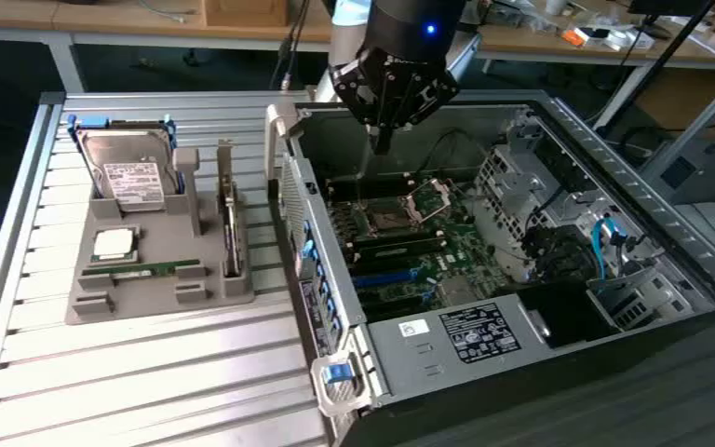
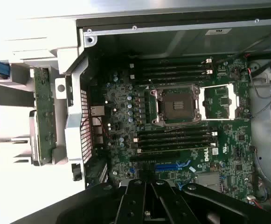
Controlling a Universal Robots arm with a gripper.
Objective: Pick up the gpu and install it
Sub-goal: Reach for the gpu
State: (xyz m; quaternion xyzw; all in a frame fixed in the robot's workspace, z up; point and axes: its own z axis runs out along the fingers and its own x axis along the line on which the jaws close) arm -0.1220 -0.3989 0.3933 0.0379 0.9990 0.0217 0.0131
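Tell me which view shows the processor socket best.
The wrist view: it looks straight down into the processor socket and shows its whole frame. The exterior view shows it at a slant, near the end effector.

We see an open computer case (image 1: 423,358); at its nine o'clock, on the slatted table (image 1: 146,391), a gray holder (image 1: 146,293) carries a hard drive (image 1: 128,172), a processor chip (image 1: 114,244) and a memory stick (image 1: 144,269).
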